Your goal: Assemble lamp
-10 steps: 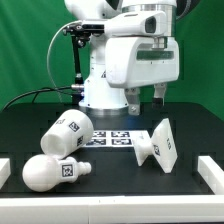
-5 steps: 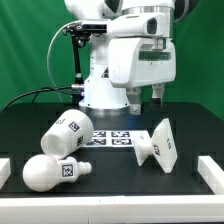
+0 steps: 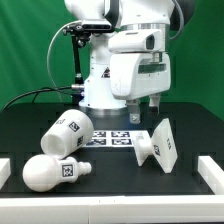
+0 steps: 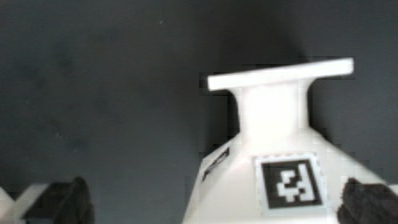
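The lamp's three white tagged pieces lie apart on the black table. The tapered shade [image 3: 67, 132] lies on its side at the exterior view's left. The rounded bulb [image 3: 55, 171] lies in front of it. The square base [image 3: 160, 143] is tipped on its edge at the right; it also fills the wrist view [image 4: 267, 130], its plate edge away from the fingers. My gripper [image 3: 144, 109] hangs open and empty above the table just behind the base. In the wrist view its dark fingertips [image 4: 370, 200] stand either side of the base's tagged stem, above it.
The marker board [image 3: 112, 137] lies flat between the shade and the base. White rails stand at the table's left [image 3: 5, 170] and right [image 3: 210, 170] front corners. The robot's body [image 3: 100, 90] and black cables stand behind.
The arm's hand has tilted and come down a little toward the base. The jaws stay open. The lamp pieces have not moved.
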### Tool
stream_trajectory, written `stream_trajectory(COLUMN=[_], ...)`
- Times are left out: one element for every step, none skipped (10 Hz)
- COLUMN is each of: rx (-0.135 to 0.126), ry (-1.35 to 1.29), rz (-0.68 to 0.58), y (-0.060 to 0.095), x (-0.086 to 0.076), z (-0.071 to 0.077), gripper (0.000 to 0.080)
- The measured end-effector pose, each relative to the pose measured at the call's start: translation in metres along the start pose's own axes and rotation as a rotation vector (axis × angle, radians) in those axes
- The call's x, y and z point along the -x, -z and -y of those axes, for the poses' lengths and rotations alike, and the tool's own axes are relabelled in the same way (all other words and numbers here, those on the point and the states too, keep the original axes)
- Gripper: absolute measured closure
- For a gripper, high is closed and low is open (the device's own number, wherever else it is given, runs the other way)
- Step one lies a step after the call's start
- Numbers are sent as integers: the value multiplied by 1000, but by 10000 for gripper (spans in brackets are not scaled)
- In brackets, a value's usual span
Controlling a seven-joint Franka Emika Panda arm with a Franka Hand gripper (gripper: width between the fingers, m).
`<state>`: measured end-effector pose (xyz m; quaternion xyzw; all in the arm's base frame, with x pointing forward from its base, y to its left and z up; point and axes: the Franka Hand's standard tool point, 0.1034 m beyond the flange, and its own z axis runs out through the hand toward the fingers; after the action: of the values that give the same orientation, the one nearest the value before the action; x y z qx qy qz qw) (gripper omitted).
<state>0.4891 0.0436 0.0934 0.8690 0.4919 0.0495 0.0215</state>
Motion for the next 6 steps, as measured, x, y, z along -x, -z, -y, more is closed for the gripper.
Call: stream_trajectory(rx=[0, -1, 0, -1, -2, -1], ry=[0, 0, 2, 10, 24, 34], rz=[0, 1, -1, -7, -13, -19], y=[0, 0, -2, -9, -19, -28], x=[0, 0, 0, 1, 2, 4], z=[0, 0, 2, 11, 17, 18], gripper=[100, 100, 100, 100, 100, 100])
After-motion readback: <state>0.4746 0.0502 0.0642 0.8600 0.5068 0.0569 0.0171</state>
